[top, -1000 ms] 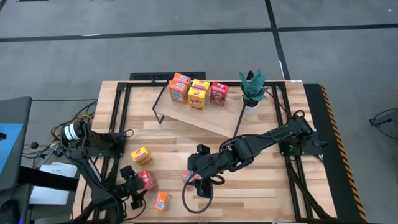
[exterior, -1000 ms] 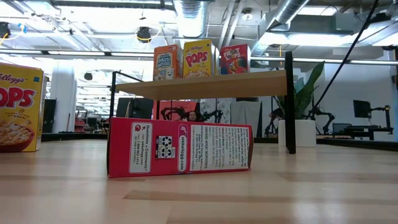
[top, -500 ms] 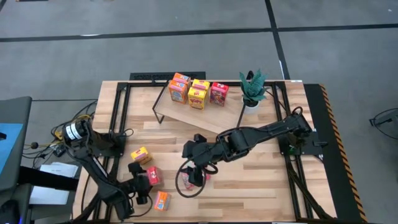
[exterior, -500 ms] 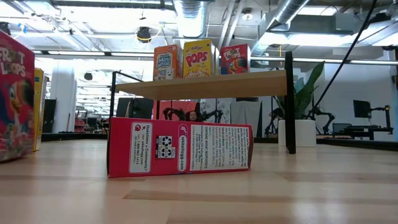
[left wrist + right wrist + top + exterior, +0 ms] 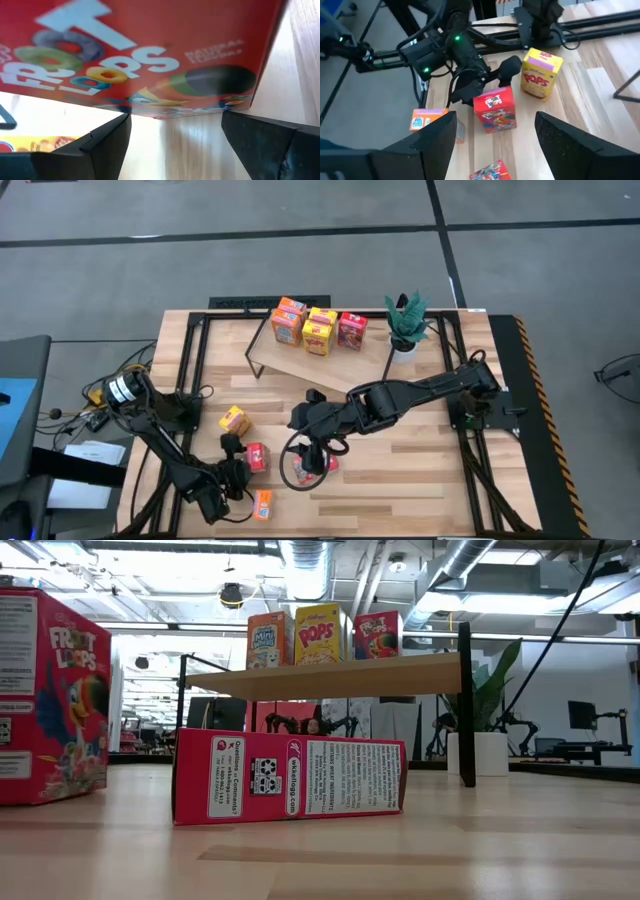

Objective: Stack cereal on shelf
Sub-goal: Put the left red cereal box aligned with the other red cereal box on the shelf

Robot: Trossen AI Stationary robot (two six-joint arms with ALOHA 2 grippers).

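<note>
A red cereal box (image 5: 493,109) stands upright near the table's front left, also in the low view (image 5: 50,700), with my left gripper (image 5: 244,464) part open against it. Beside it are a yellow box (image 5: 235,420) and an orange box (image 5: 262,503). Another red box (image 5: 290,778) lies on its side in the middle. My right gripper (image 5: 302,418) hangs open above that lying box and holds nothing. The shelf (image 5: 330,365) at the back carries five boxes (image 5: 320,328), two orange, two yellow and one red. My left gripper is open against the red box, one finger (image 5: 466,95) at the box's upper left side (image 5: 476,101) and the other (image 5: 509,69) behind its top right corner. The fingers come slanting down from the table's left. The box is upright, its bottom at the tabletop.
A potted plant (image 5: 405,325) stands at the shelf's right end. Black frame rails run along both table sides. A cable loop (image 5: 295,475) hangs under my right arm, around the lying red box. Bare wood lies at the front right.
My left gripper has pushed the red box toward the table's right and rolled its wrist; the box, tilted half a second ago, now stands upright. My right gripper has drifted toward the far edge and a little left, staying open.
</note>
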